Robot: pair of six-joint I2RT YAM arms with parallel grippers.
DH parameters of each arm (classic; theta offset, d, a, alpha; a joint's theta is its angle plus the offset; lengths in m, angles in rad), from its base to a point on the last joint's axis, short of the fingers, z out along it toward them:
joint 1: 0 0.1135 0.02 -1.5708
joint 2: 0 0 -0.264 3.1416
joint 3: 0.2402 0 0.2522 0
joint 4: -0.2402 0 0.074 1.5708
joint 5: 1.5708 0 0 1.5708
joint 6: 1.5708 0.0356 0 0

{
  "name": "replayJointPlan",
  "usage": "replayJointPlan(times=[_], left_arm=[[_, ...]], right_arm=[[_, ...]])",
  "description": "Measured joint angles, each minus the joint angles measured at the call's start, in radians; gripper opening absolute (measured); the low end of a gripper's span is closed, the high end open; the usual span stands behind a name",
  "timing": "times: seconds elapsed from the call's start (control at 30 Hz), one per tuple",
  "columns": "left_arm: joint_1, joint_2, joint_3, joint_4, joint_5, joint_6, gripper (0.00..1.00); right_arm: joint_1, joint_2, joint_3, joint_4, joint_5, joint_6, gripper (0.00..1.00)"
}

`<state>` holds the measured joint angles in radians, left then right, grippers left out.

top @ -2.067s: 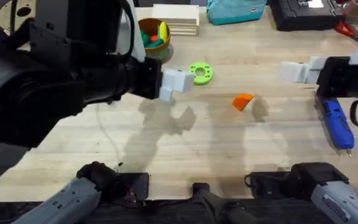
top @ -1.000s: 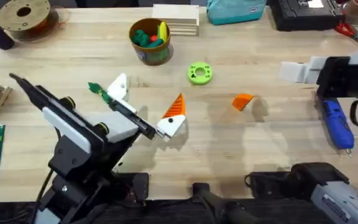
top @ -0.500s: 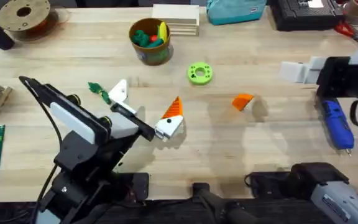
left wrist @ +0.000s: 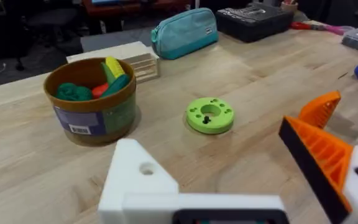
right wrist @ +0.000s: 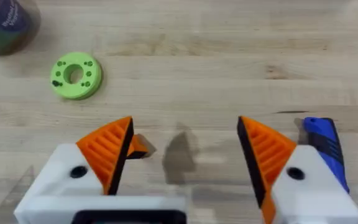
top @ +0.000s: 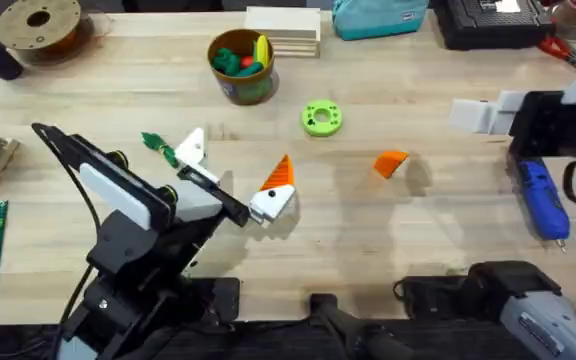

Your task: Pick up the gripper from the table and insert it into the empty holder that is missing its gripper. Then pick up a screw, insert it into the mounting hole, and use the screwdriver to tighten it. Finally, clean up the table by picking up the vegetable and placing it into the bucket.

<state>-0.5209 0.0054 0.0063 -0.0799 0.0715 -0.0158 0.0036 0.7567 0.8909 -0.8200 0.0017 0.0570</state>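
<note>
Your left tool (top: 236, 172) has settled low over the worktop (top: 308, 250) since two seconds ago, wide open and empty, one holder (top: 190, 145) bare. The loose gripper (top: 390, 163) lies unmoved. Your right tool (right wrist: 182, 152) stays open, empty, beside the screwdriver (top: 542, 199).
</note>
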Motion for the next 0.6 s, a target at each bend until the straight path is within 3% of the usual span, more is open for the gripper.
replayJointPlan(times=[0.47, 0.6], left_arm=[[0.000, 0.000, 0.000, 0.001, 0.006, 0.000, 0.987], [0.000, 0.000, 0.000, 0.006, 0.060, -0.001, 0.987]], right_arm=[[0.000, 0.000, 0.000, 0.000, 0.000, 0.000, 0.989], [0.000, 0.000, 0.000, 0.000, 0.000, 0.000, 0.990]])
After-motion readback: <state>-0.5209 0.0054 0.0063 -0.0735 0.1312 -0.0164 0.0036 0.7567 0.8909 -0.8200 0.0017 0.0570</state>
